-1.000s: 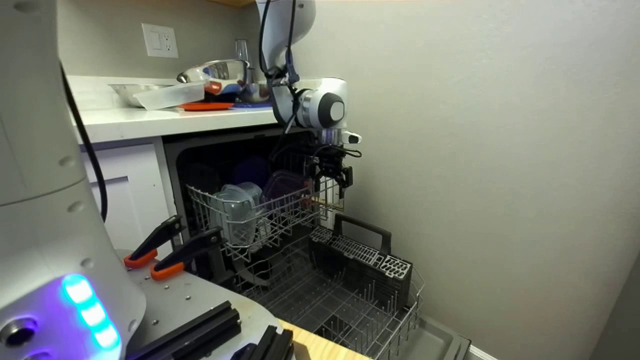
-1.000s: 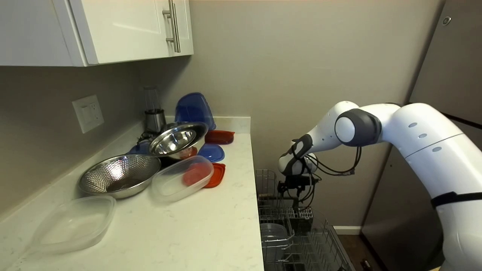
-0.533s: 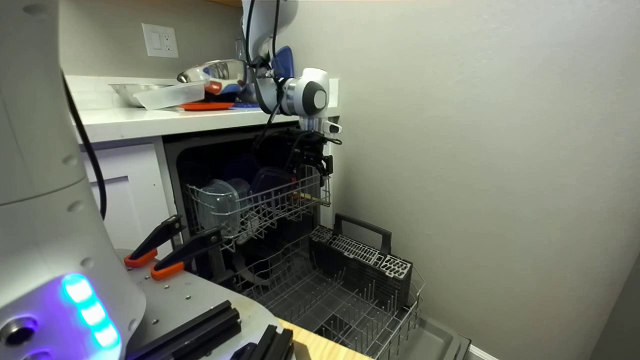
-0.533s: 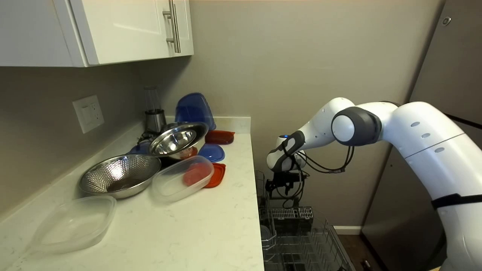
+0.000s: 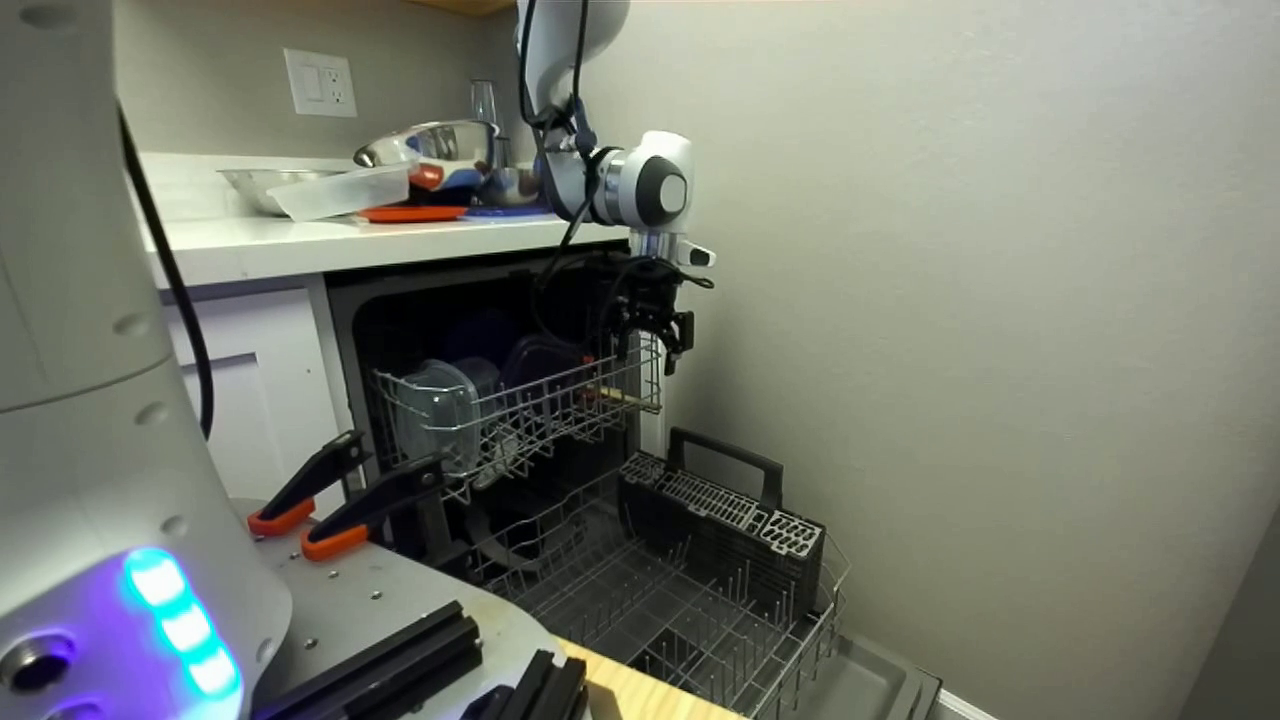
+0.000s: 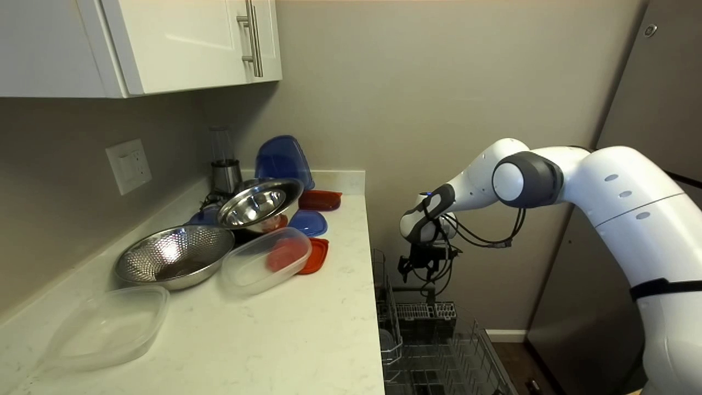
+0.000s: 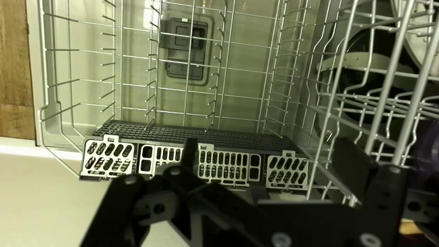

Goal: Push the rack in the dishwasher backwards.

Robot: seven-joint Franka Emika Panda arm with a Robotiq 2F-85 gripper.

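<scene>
The rack (image 5: 545, 395) is the light wire upper rack, sticking partly out of the dishwasher (image 5: 341, 330). It holds clear and dark purple containers. Its front corner also shows in an exterior view (image 6: 396, 351), and its rails cross the right of the wrist view (image 7: 337, 82). My gripper (image 5: 648, 352) is at the rack's far front end, fingers pointing down. It also shows in an exterior view (image 6: 412, 270). In the wrist view, my gripper's fingers (image 7: 269, 151) are spread with nothing between them. The right finger overlaps the rack's front wires; I cannot tell whether they touch.
Below is the pulled-out lower rack (image 5: 800, 655) with a black cutlery basket (image 5: 720, 530), its handle upright. A wall (image 5: 950, 300) stands close beside the arm. The counter (image 5: 430, 238) overhangs the cavity. Black-orange clamps (image 5: 345, 520) sit by the robot base.
The rack slid inward, and my gripper moved toward the dishwasher with it. In the last half second my gripper backed away from the cavity while the rack stayed put.
</scene>
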